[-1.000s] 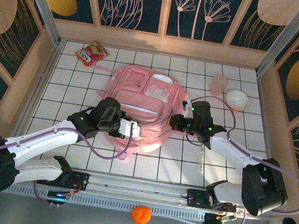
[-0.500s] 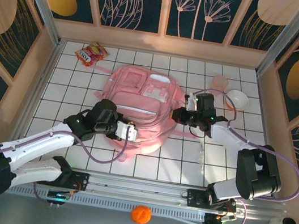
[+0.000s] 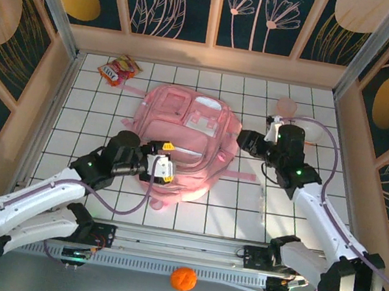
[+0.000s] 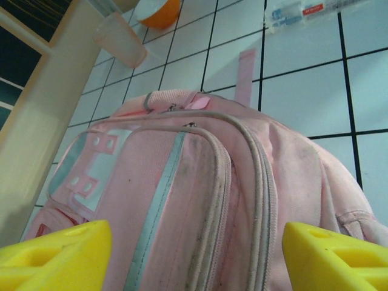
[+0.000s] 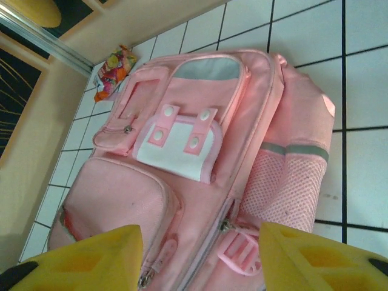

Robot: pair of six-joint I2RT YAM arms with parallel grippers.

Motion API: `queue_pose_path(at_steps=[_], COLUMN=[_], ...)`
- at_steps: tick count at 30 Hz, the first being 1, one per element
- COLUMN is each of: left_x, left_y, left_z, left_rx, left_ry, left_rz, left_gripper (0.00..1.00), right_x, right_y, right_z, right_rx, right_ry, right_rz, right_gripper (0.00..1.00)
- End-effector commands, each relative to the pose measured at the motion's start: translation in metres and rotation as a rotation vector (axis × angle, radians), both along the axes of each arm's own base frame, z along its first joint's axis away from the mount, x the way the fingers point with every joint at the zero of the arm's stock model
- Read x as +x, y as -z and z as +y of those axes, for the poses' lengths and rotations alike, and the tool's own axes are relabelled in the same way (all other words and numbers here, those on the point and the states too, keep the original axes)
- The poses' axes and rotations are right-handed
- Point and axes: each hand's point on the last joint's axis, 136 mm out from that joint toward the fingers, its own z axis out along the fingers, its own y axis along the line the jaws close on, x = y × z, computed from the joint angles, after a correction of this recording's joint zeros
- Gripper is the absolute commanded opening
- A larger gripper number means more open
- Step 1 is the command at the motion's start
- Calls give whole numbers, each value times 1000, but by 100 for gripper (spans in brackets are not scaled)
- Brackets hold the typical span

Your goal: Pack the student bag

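Observation:
The student bag (image 3: 180,139) is a large pale-pink backpack lying flat on the white tiled table, front pockets up. My left gripper (image 3: 165,164) hovers at its near edge, yellow fingers spread. In the left wrist view the bag (image 4: 200,170) lies under my open left gripper (image 4: 197,260), its zip lines running between the fingers with nothing pinched. My right gripper (image 3: 244,140) sits just off the bag's right side. In the right wrist view the right gripper (image 5: 203,260) stands open over the bag (image 5: 182,151), above a zip pull and a pink buckle.
A snack packet (image 3: 120,70) lies at the back left. A pink cup (image 3: 284,108) and a white bowl (image 3: 311,129) stand at the back right. A clear slim packet (image 3: 263,202) lies right of the bag. An orange ball (image 3: 183,278) rests beyond the near rail.
Both grippers were shut against the bag and now stand open. The left has risen a little, the right has pulled away to the right. The bag has settled flatter.

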Motion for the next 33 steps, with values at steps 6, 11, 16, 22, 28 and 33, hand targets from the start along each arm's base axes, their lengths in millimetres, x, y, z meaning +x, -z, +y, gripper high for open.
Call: queue_pose_path(at_steps=[6, 11, 16, 22, 28, 33], left_x=[28, 42, 52, 49, 48, 41], left_y=[21, 29, 37, 42, 30, 21], left_z=[-14, -18, -13, -16, -14, -15], left_rx=[118, 157, 202, 203, 65, -65], left_ry=[-2, -18, -55, -35, -52, -46], left_rz=[-3, -10, -42, -19, 31, 115], left_gripper=[75, 73, 58, 25, 0, 0], right_x=[-14, -9, -9, -12, -9, -13], right_y=[51, 64, 65, 47, 17, -14], right_z=[30, 45, 51, 51, 27, 11], right_rx=[31, 26, 39, 44, 21, 10], right_ry=[-28, -56, -72, -90, 5, 54], right_rz=[155, 164, 143, 56, -119, -260], right_gripper=[54, 54, 53, 53, 53, 54])
